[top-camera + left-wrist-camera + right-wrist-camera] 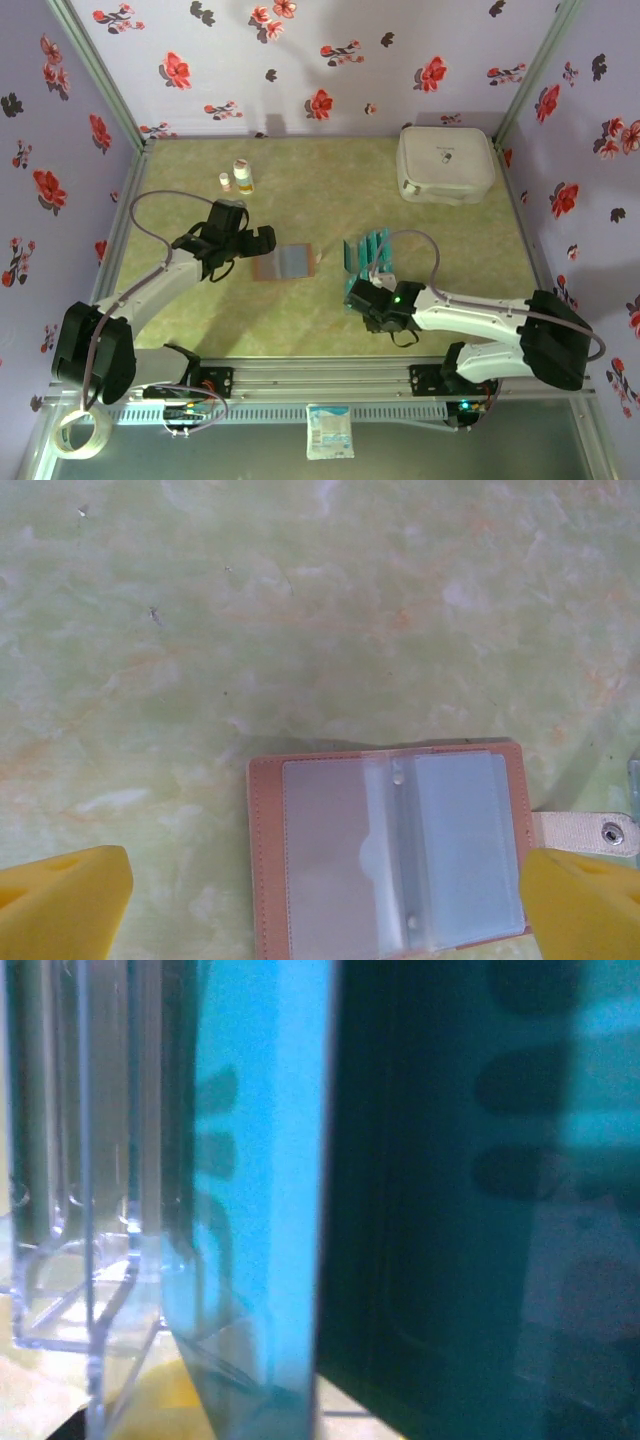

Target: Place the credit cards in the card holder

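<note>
The card holder (285, 262) lies open on the table, reddish-brown with clear greyish-blue pockets (390, 850) and a pale snap strap (590, 832) on its right. My left gripper (235, 240) hovers just left of it and stands open (322, 905), its yellow fingertips (60, 900) either side of the holder's near part, holding nothing. Several teal credit cards (368, 255) stand on edge in a clear rack (80, 1260). My right gripper (362, 283) is at the rack's near end, right up against the cards (265, 1190). Its jaws are hidden behind them.
A large white rounded case (445, 163) sits at the back right. Two small bottles (242, 176) stand at the back left. A tape roll (80, 435) and a small packet (330, 430) lie by the near rail. Flowered walls close in three sides.
</note>
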Motion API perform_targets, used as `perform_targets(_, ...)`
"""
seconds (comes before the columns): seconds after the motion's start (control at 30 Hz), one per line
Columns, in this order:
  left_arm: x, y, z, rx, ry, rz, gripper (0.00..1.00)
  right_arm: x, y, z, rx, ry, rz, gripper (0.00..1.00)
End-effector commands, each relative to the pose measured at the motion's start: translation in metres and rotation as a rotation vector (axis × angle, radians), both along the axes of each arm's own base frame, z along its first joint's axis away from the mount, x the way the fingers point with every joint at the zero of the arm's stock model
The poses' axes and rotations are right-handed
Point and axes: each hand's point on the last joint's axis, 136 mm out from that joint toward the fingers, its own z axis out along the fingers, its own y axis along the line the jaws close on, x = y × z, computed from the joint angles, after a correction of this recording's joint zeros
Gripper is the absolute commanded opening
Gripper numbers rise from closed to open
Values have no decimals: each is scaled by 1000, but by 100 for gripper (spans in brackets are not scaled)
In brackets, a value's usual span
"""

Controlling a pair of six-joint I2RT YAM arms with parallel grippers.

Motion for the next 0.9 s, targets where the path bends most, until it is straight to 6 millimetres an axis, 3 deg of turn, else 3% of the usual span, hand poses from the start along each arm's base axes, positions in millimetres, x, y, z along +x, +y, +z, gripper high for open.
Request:
perform_targets(0.0,0,0,4,-6,11,4,100,29,7,13,29,-94,-53,34)
perform_targets(0.4,-2,1,-1,-3,21,10,100,91,28,22,119,-162,-119,33)
perform_targets(0.73,-4,-1,-3,-3,27,6,100,160,20,22,116,-174,-160,32)
perform_targets(0.87,-4,-1,-4,-2,30,6,100,181,27,22,134,-164,-134,32)
